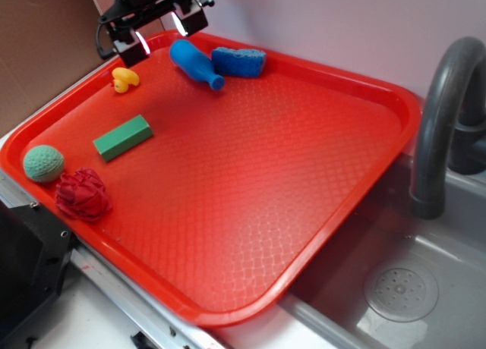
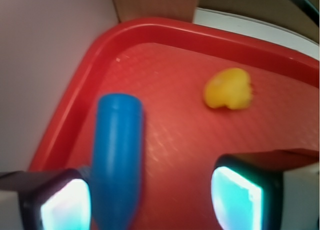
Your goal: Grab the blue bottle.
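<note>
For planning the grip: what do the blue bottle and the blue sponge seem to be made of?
Blue bottle: probably hard plastic, since its surface is smooth and slightly glossy. Blue sponge: probably soft foam, since its surface is rough, porous and matte.

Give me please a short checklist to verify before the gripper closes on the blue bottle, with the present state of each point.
1. Gripper open: ok, both fingers are spread apart in the wrist view.
2. Blue bottle between the fingers: not ok, it lies close against one finger, far from the other, so it is off centre.
3. Gripper low enough to grasp: not ok, it is still too high above the red tray.
4. Blue sponge out of the way: cannot tell, it lies right next to the bottle's side.
5. Yellow duck clear of the fingers: ok, it sits apart from them.
</note>
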`<action>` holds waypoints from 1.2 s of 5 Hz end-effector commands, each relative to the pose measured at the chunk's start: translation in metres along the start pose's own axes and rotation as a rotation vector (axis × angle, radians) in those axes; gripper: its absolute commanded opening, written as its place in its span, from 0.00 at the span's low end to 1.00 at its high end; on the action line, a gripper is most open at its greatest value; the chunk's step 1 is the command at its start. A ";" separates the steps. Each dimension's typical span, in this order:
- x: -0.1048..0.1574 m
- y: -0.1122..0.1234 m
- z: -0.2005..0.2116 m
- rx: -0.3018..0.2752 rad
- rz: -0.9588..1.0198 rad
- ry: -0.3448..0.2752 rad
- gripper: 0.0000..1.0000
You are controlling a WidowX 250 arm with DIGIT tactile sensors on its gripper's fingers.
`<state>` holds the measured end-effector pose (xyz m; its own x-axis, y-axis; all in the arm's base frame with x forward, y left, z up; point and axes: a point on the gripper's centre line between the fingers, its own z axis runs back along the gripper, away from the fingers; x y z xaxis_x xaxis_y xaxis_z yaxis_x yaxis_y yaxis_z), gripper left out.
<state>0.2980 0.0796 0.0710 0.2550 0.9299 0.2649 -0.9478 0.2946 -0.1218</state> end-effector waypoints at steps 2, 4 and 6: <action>0.011 -0.012 -0.037 0.043 -0.031 -0.075 1.00; 0.001 -0.007 -0.057 0.067 -0.037 -0.059 0.00; 0.003 0.002 -0.027 0.058 -0.070 0.015 0.00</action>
<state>0.3037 0.0733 0.0215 0.3517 0.9101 0.2193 -0.9336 0.3583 0.0102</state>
